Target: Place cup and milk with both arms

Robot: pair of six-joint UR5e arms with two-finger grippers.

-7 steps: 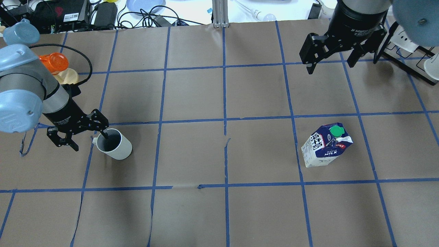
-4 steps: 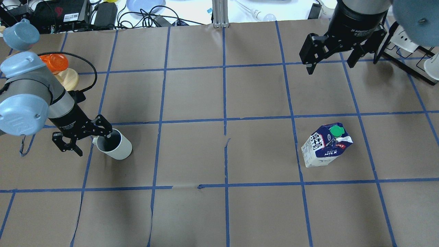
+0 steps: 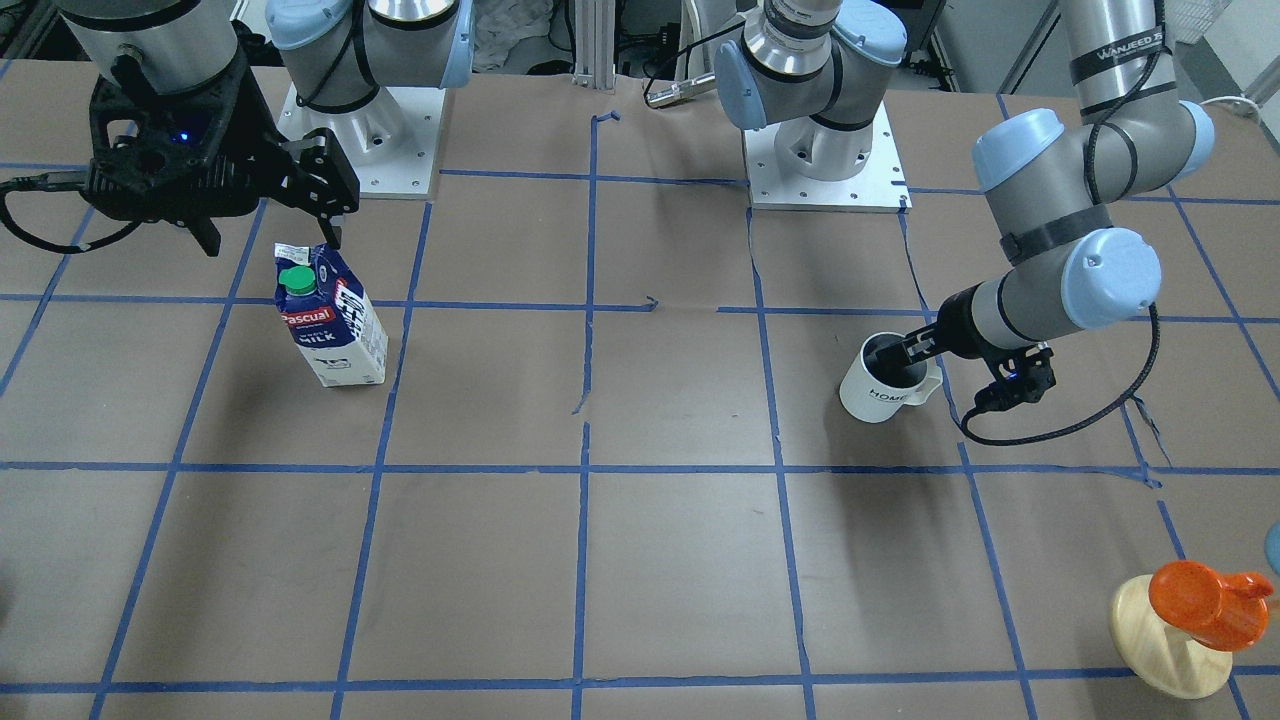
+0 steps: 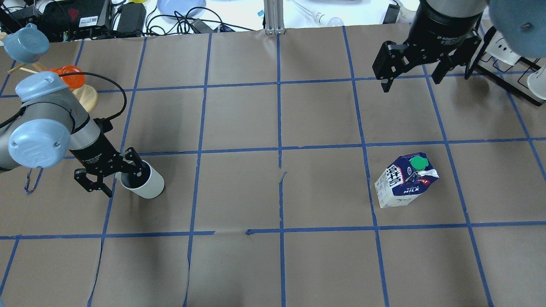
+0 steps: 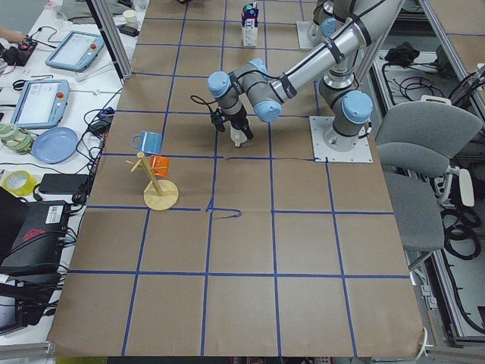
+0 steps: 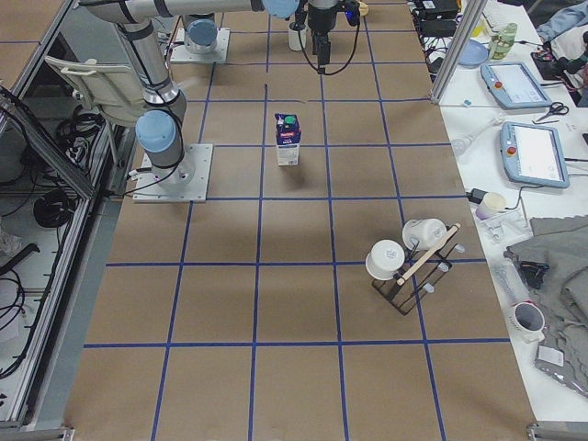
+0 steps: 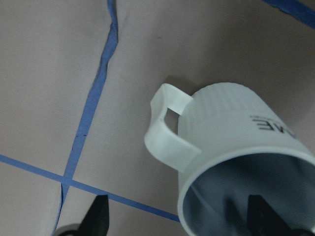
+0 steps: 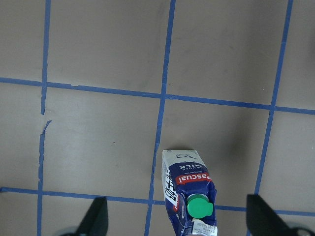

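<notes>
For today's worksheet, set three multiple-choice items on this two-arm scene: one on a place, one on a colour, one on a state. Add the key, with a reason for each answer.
1. Where is one finger of the left tool?
A) inside the white ceramic mug
B) flat on the brown table paper
C) raised high above everything

2. What colour is the round screw cap of the blue-and-white gable-top milk carton?
A) red
B) green
C) yellow

3. What state is the right tool in?
A) shut on the carton
B) open, holding nothing
C) shut on the mug

Key:
1 A: the left wrist view shows one finger in the mug's dark interior and the other outside, on the handle side.
2 B: the cap is green in the views that show it.
3 B: its fingers are spread, and the carton stands free on the table.
</notes>
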